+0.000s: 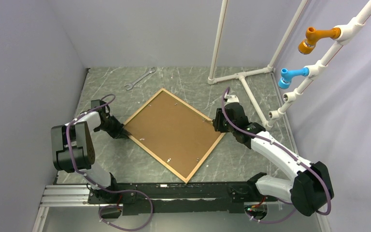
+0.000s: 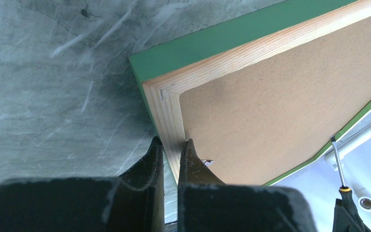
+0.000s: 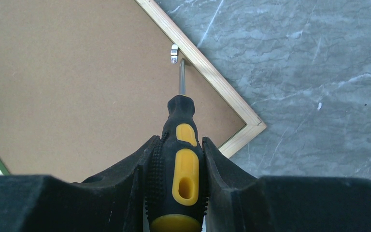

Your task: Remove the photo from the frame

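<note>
Right pincer (image 3: pixel 178 142): closed part-way around the black-and-yellow handle of a screwdriver (image 3: pixel 183 159), firm grip on both sides of the handle. The blade tip sits at a small metal clip (image 3: pixel 174 53) on the inner edge of the frame (image 3: pixel 207 77), near its right corner. Judgement: the tool is held in line with the clip so that the clip can be turned or pried off the backing board (image 1: pixel 174 130).

Left pincer (image 2: pixel 171 142): closed almost completely, tips at the wood-coloured rail beside the frame's left corner. I cannot tell whether it nips the rail or only presses on it. Likely purpose: steady the frame against the push of the tool on the opposite side.

The frame lies back-up on the counter (image 1: pixel 251 159), turned like a diamond, green sides showing at its left corner. More small clips dot the board's edges. The photo is not visible. Judgement: it is under the backing board inside the frame, so the task is at an early step.

Pose: left arm folded, elbow high, forearm dropping low to the frame's left corner. Right arm is stretched long from its base, wrist angled down, the tool pointing across the frame's right corner toward its centre.
</note>
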